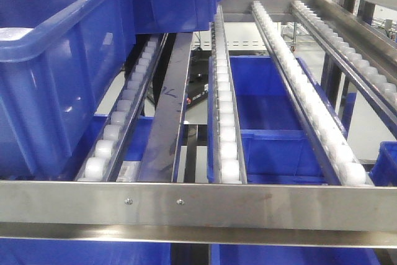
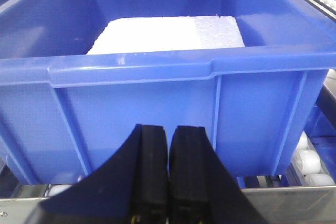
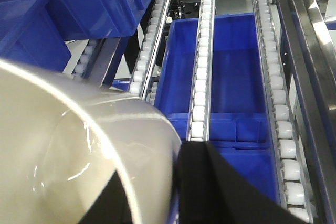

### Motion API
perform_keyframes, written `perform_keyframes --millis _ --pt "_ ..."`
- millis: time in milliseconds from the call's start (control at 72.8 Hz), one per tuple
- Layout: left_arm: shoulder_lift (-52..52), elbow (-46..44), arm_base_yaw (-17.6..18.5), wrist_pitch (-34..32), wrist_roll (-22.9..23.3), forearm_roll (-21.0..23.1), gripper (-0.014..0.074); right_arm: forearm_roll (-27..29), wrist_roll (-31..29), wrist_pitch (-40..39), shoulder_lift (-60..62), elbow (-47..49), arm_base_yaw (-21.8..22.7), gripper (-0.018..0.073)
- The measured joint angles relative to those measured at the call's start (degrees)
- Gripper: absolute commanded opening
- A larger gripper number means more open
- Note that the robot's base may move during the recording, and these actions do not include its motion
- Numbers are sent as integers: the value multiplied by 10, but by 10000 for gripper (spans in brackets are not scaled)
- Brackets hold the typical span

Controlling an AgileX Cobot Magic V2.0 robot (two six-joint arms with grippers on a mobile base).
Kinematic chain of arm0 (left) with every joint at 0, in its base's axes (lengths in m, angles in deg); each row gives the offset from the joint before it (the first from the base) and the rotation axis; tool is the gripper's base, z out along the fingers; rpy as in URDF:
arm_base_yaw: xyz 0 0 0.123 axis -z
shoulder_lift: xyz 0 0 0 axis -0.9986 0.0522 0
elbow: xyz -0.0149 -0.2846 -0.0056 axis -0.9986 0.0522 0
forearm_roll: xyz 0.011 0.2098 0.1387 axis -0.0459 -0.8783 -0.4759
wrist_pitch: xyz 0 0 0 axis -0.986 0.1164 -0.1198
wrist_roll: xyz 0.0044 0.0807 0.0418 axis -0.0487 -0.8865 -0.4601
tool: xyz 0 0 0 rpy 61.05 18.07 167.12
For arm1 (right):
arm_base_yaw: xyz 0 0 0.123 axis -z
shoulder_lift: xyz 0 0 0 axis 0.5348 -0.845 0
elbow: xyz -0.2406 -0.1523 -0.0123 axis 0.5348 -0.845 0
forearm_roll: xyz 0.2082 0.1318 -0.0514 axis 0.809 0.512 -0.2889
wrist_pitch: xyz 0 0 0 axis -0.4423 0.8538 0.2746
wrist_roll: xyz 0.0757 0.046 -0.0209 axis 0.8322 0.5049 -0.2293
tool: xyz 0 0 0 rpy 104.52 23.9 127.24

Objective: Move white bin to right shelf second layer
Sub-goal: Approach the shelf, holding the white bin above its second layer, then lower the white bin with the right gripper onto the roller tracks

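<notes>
Right gripper (image 3: 176, 192) grasps the smooth cream-white plastic bin (image 3: 68, 156) by its rim, above the steel roller-track shelf level (image 1: 198, 206). Lower it flat onto the right-hand tracks, clear of the blue plastic crate (image 1: 56, 72) at left. Left gripper (image 2: 168, 177): jaws clenched, empty.

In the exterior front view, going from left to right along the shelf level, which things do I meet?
Blue crate → left roller track → dark flat rail → middle roller track → right roller track → far-right roller track.

Bright, even light; soft focus
</notes>
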Motion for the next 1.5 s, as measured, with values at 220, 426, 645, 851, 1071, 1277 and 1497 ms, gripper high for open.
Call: perform_keyframes --millis 220,426,645,851,1071,1277,1497 --pt "0 0 0 0 0 0 85 0 0 0 0 0 0 55" --pt "0 0 0 0 0 0 85 1 0 6 0 0 0 55" --pt "0 0 0 0 0 0 85 1 0 9 -28 0 0 55" --pt "0 0 0 0 0 0 85 2 0 9 -110 0 0 55" --pt "0 0 0 0 0 0 85 2 -12 8 -221 23 -19 55" --pt "0 0 0 0 0 0 85 2 -20 -1 -325 63 -28 55" --pt "0 0 0 0 0 0 85 2 -21 -16 -411 93 -29 55"
